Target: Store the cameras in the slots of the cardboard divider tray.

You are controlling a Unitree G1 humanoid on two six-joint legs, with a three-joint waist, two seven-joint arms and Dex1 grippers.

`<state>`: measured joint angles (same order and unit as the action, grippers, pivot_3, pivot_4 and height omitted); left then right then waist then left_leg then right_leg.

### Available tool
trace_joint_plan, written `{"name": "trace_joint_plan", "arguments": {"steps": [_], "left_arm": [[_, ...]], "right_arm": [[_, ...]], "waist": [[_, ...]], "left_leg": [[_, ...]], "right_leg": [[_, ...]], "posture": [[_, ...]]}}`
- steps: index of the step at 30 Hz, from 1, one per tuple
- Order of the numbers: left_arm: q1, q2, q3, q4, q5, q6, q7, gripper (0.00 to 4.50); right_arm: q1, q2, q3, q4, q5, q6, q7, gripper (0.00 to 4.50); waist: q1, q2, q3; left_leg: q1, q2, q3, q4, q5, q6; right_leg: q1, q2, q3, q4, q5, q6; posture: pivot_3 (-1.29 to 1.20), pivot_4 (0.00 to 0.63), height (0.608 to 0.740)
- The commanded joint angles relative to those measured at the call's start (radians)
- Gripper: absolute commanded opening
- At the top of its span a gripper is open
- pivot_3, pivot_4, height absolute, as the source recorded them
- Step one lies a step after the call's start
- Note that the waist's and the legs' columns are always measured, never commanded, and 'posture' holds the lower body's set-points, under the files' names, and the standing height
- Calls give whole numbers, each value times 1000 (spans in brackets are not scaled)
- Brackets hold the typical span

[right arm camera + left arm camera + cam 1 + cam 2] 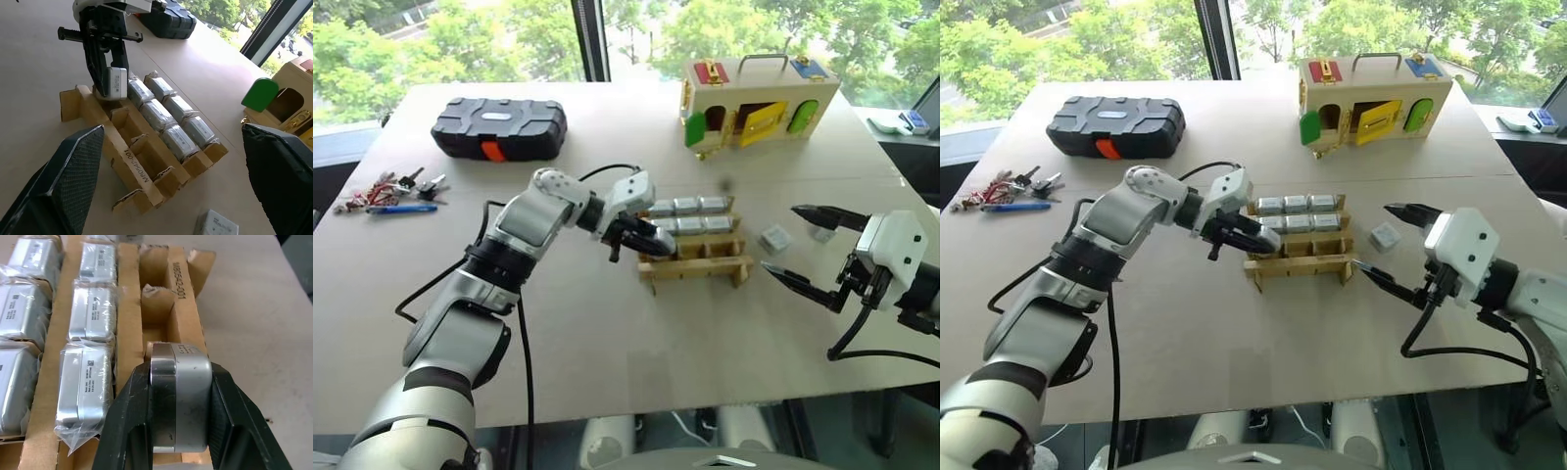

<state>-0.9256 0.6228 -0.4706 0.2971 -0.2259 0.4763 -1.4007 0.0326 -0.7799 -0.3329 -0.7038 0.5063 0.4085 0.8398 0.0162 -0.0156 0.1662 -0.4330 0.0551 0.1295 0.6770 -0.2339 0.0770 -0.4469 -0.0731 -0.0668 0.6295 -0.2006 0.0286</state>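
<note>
Pale beige table [607,343], large windows [509,29] behind it with a dark frame, green trees outside, bright daylight

On the bench [607,352], the cardboard divider tray [695,266] sits at centre, six cameras [690,215] filling its two rear rows. Two more cameras [775,238] lie just right of it. A wooden box [754,103] stands behind, a black case [499,127] far left.
</note>
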Motion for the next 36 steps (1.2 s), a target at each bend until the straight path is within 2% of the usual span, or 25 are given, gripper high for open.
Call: {"name": "trace_joint_plan", "arguments": {"steps": [1, 5, 6, 8, 12, 13, 14, 18, 22, 30, 36], "left_arm": [[-19, -5, -9, -1, 60, -26, -9, 767], [-32, -7, -19, -11, 107, 4, -20, 767], [-35, -10, -19, -14, 115, 9, -19, 1567], [-37, -19, -9, -22, 114, 15, -25, 2039], [-38, -56, 63, -122, 32, 153, -5, 3864], [-41, -58, 96, -156, -12, 209, -8, 4260], [-46, -64, 137, -182, -57, 265, -3, 4429], [-29, -73, 328, -239, -232, 413, 40, 4429], [137, -112, 522, -316, -288, 224, 147, 4429], [474, -49, 707, -437, -402, 120, 142, 4429], [670, -10, 781, -516, -450, 34, 127, 4429]], "right_arm": [[6, -6, -30, -41, -8, -25, -24, 4449], [29, -2, -27, -57, -21, -29, -39, 4449], [36, -1, -30, -60, -22, -30, -42, 4500], [48, -1, -33, -65, -22, -31, -46, 4500], [81, 7, -45, -74, -19, -13, -80, 4500], [86, 10, -47, -76, -26, -4, -101, 4500], [85, 19, -46, -75, -39, -3, -127, 4500], [75, 37, -44, -71, -98, 116, -274, 4500], [2, 22, -20, 28, -104, 288, -351, 4500], [-228, 102, 12, 338, -123, 479, -487, 4500], [-365, 138, 34, 536, -126, 518, -501, 4500]], "waist": [[0, 0, 0], [0, 0, 0], [0, 0, 0], [-1, 0, 0], [2, 0, 0], [2, 0, 0], [1, 0, 0], [-5, 0, 0], [-11, 3, -2], [-21, 2, -1], [-22, 2, -1]], "left_leg": [[0, 0, 0, 0, 0, 0], [0, 0, 0, 1, 0, 0], [0, 0, 0, 1, 0, 0], [0, 0, 0, 2, 0, 0], [0, 1, -1, 5, 0, 1], [-1, 1, -1, 6, -1, 1], [-1, 2, -1, 8, -1, 2], [0, 2, 0, 9, -1, 2], [4, 2, 1, 8, -1, 2], [3, 2, 1, 9, -1, 2], [2, 1, 1, 8, -1, 2]], "right_leg": [[0, 0, 0, 0, 0, 0], [0, 0, 0, 1, 0, 1], [0, 0, 0, 1, -1, 1], [0, 0, 0, 1, -1, 2], [0, 0, 0, 4, -2, 3], [0, 0, 0, 5, -2, 3], [0, -1, 0, 6, -2, 3], [0, -1, 2, 8, -2, 4], [0, -1, 4, 11, -2, 3], [-1, -3, 3, 12, 0, 0], [-1, -5, 2, 11, 0, -1]], "posture": [[0, 150, 740], [0, 150, 740], [0, 150, 740], [0, 150, 740], [0, 150, 740], [0, 150, 740], [0, 150, 740], [0, 150, 740], [0, 150, 740], [0, 150, 740], [0, 150, 740]]}}
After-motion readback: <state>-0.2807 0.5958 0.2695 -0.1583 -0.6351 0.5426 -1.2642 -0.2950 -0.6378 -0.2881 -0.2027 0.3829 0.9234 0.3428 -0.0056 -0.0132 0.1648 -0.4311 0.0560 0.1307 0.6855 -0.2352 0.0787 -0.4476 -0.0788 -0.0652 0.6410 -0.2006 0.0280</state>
